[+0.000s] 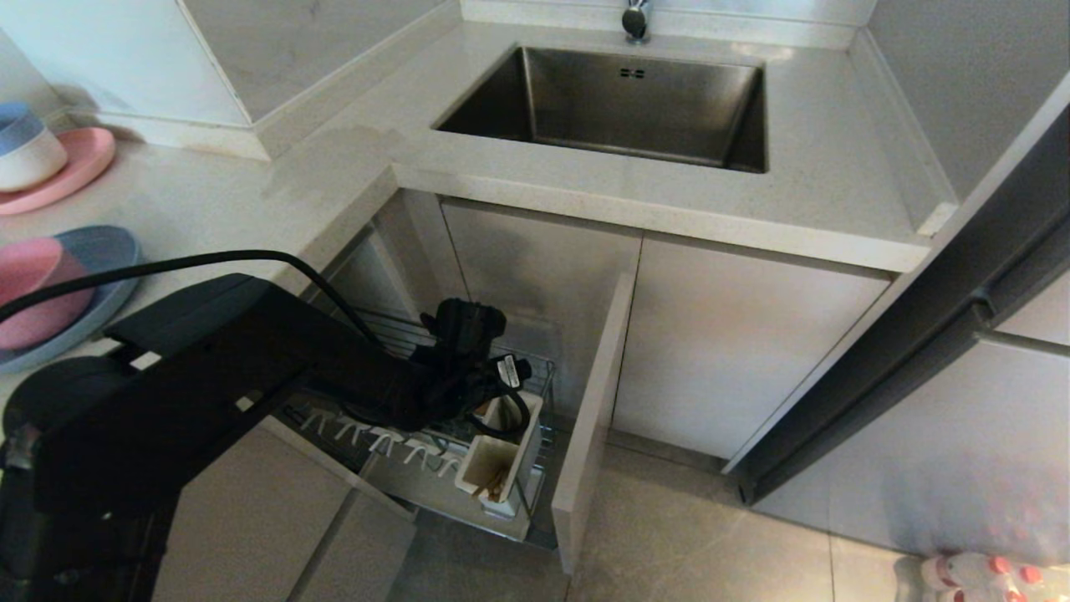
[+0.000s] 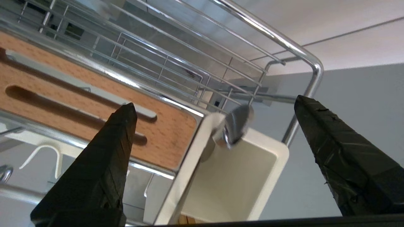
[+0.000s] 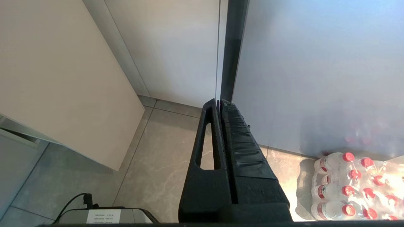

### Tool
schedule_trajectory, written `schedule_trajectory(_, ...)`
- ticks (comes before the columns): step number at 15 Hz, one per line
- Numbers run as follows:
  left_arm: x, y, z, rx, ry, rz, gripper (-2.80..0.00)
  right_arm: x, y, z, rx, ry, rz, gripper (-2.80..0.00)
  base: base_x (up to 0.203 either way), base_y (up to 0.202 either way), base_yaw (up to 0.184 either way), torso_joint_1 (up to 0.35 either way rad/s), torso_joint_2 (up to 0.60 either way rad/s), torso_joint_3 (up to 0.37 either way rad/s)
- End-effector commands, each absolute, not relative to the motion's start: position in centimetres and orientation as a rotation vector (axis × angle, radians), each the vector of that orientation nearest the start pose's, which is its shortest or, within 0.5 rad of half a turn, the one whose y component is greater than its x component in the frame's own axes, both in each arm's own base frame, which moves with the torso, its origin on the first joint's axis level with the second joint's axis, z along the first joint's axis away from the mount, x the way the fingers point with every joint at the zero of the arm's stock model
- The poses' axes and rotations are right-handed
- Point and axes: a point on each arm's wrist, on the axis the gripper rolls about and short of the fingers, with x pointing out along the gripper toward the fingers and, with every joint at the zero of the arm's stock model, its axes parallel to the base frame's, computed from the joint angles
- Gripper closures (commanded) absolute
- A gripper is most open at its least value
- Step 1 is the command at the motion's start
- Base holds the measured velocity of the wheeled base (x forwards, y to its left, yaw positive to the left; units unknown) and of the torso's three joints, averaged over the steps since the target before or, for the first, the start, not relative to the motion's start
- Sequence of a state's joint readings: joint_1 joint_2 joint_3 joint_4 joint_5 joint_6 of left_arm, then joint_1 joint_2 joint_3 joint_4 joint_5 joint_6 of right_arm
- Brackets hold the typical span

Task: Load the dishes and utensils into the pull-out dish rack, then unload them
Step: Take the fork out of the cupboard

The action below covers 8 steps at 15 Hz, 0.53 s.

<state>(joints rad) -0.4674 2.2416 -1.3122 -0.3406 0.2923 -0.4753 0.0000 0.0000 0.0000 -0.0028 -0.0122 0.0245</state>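
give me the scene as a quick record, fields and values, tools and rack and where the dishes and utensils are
left tool: open, above the utensil box, holding nothing
right tool: shut, parked over the floor
dish rack: pulled out under the counter
utensil box: spoon in one compartment, chopsticks in another
pink bowl: sits in the blue plate on the counter

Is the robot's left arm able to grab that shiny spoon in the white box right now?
Probably yes. The left end effector is open just above the white utensil box, and the spoon sticks up between its fingers with nothing blocking it.
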Motion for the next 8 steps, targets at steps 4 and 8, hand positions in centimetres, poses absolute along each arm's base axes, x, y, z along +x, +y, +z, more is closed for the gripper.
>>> schedule_trajectory(4, 39.91, -19.04, 7.87, -0.249, 0.569, -0.025, -2.80, -2.27, -0.03, 7.58, 0.025, -0.002, -0.012, 0.00, 0.000, 0.000, 0.000, 0.000, 0.00, 0.000)
schedule_trajectory(8, 40.35, -18.94, 8.01, -0.253, 0.555, -0.015, -2.80, -2.28, -0.03, 7.58, 0.025, -0.003, -0.012, 0.00, 0.000, 0.000, 0.000, 0.000, 0.00, 0.000)
